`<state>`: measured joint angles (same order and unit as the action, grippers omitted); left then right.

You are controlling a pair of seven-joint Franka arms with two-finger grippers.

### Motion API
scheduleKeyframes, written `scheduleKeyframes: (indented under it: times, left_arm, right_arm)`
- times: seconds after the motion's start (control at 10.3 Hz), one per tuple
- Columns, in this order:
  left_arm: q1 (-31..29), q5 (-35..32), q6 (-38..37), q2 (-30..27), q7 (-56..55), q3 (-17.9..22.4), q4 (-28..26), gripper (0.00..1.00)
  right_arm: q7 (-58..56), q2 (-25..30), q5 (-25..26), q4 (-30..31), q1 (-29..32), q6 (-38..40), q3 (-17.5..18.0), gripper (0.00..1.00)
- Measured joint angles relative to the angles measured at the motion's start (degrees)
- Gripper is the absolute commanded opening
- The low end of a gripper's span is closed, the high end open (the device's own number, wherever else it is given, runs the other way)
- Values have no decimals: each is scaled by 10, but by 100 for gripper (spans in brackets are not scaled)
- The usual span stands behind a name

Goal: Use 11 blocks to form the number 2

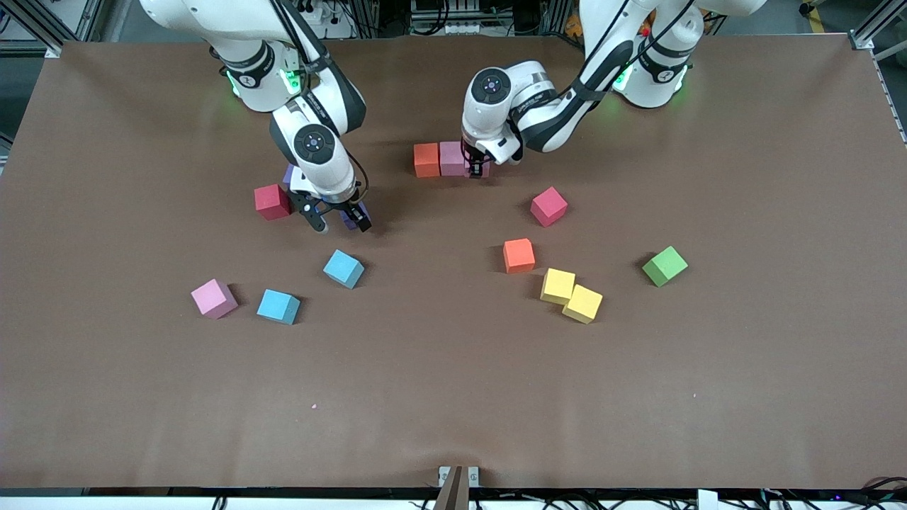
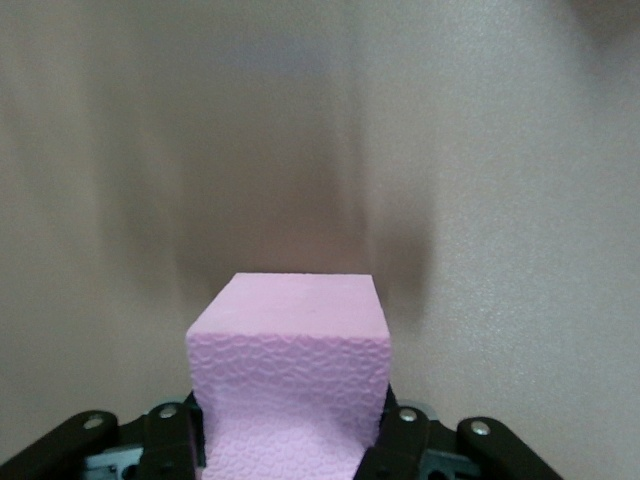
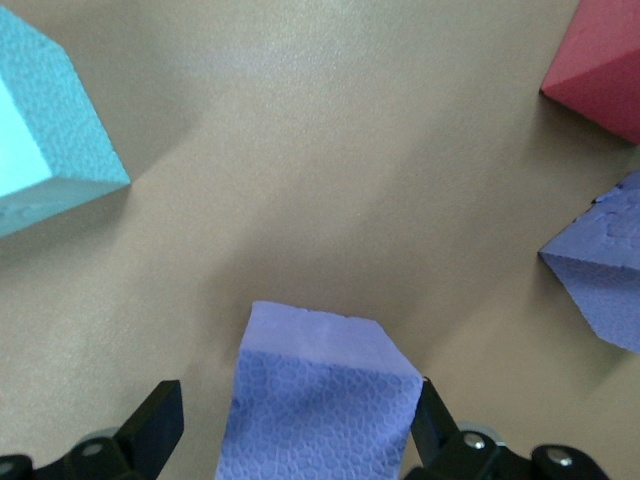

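Note:
My left gripper (image 1: 478,168) (image 2: 290,442) is shut on a pink block (image 2: 290,365) and holds it low at the end of a short row: an orange block (image 1: 426,159), then a pink block (image 1: 452,158). My right gripper (image 1: 340,218) (image 3: 300,440) stands open around a purple block (image 3: 315,400) (image 1: 352,214) on the table; one finger touches it and the other stands apart. A second purple block (image 3: 600,270) (image 1: 288,173) lies beside it. Loose blocks nearer the front camera: pink (image 1: 213,297), two light blue (image 1: 278,306) (image 1: 344,268), orange (image 1: 519,255), two yellow (image 1: 558,285) (image 1: 582,303), green (image 1: 665,265).
A crimson cube (image 1: 272,201) (image 3: 600,70) sits close to my right gripper, toward the right arm's end. Another crimson cube (image 1: 548,206) lies a little nearer the front camera than the row. The brown table (image 1: 453,397) stretches wide toward the front camera.

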<state>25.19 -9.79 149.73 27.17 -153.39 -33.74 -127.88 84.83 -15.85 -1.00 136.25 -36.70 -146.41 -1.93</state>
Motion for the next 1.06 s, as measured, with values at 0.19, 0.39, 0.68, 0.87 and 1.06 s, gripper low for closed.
scheduleKeyframes:
  times: [0.19,0.39,0.68,0.87,1.06]
  left_arm:
    - [0,-1,0,0,0,0,0,41]
    - [0,-2,0,0,0,0,0,100]
    - [0,-13,12,14,9,-9,2,100]
    - [-1,-15,13,13,12,-17,10,100]
    - [-9,-17,-14,-1,19,-36,16,100]
  right_arm:
    - [1,0,-10,0,0,0,2,100]
    - [1,0,-45,0,0,1,2,100]
    - [1,0,-54,0,0,4,2,100]
    - [1,0,-55,0,3,5,1,100]
    - [1,2,-55,0,6,9,1,100]
